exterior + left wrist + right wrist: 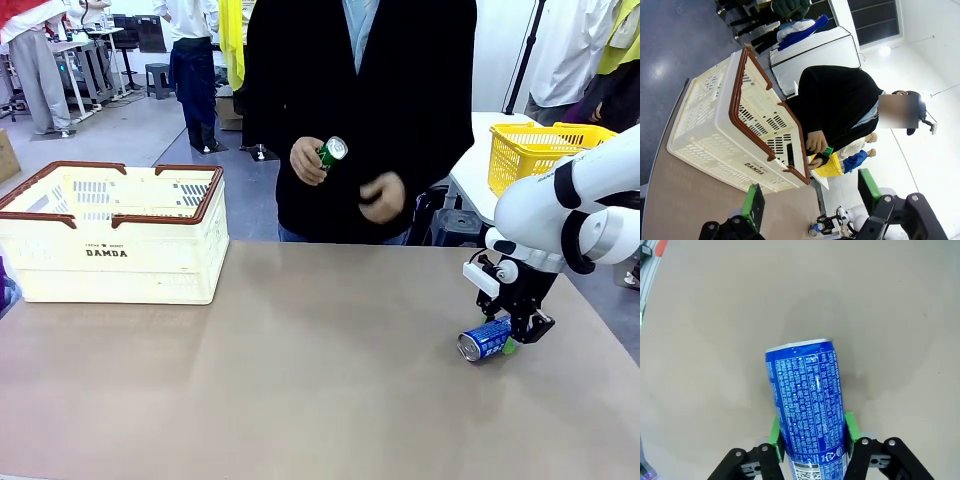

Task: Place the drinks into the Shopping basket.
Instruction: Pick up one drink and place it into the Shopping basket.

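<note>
The blue can point(485, 340) lies on its side low over the table's right part, silver end toward me. My right gripper point(515, 338) is shut on it; in the right wrist view the green pads point(850, 427) press both sides of the blue can point(807, 400). A person at the far edge holds the green can point(331, 152) in one hand, above the table. The cream Shopping basket point(110, 235) with brown rim stands at the far left. In the left wrist view my left gripper point(811, 197) hangs open, nothing between its fingers, facing the Shopping basket point(730, 135) and the green can point(828, 151).
A yellow mesh basket point(540, 150) sits on a white side table beyond the right arm. The brown tabletop point(300, 380) lies bare between the Shopping basket and the blue can. The person's other hand point(382, 196) hovers over the far edge.
</note>
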